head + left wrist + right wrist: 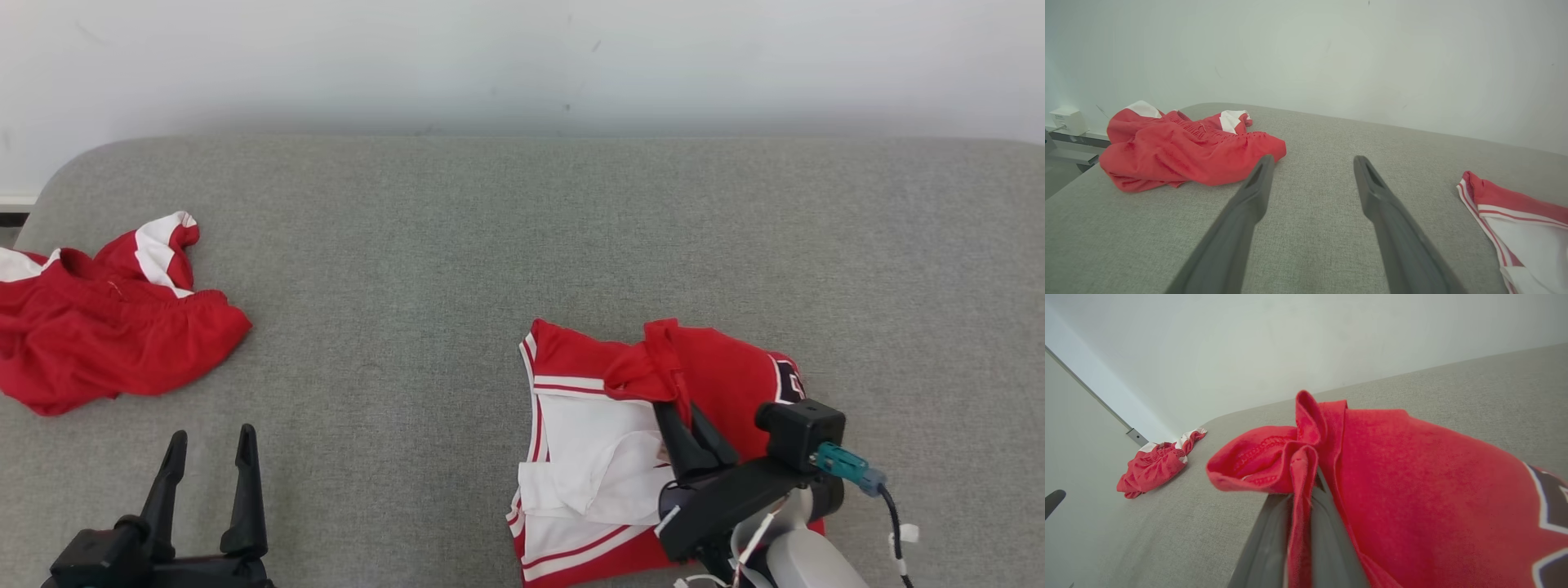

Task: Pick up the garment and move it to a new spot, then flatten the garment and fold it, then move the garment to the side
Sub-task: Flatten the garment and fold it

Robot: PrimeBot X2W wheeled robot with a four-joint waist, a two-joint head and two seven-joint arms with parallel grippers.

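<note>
Red jersey (1412, 477) fold pinched by right claw (679, 412), plain from its wrist, left claw (212, 434) spread apart.

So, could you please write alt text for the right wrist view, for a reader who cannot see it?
The right gripper is shut on a bunched fold of the red jersey, which lies on a grey padded surface. A second red and white garment lies crumpled farther off, near the pale wall.

No text, label or number can be read. A dark mark (790, 381) edged in white is seen on the red garment (727, 367) near its right edge, but it is only partly shown, and no character can be made out.
</note>
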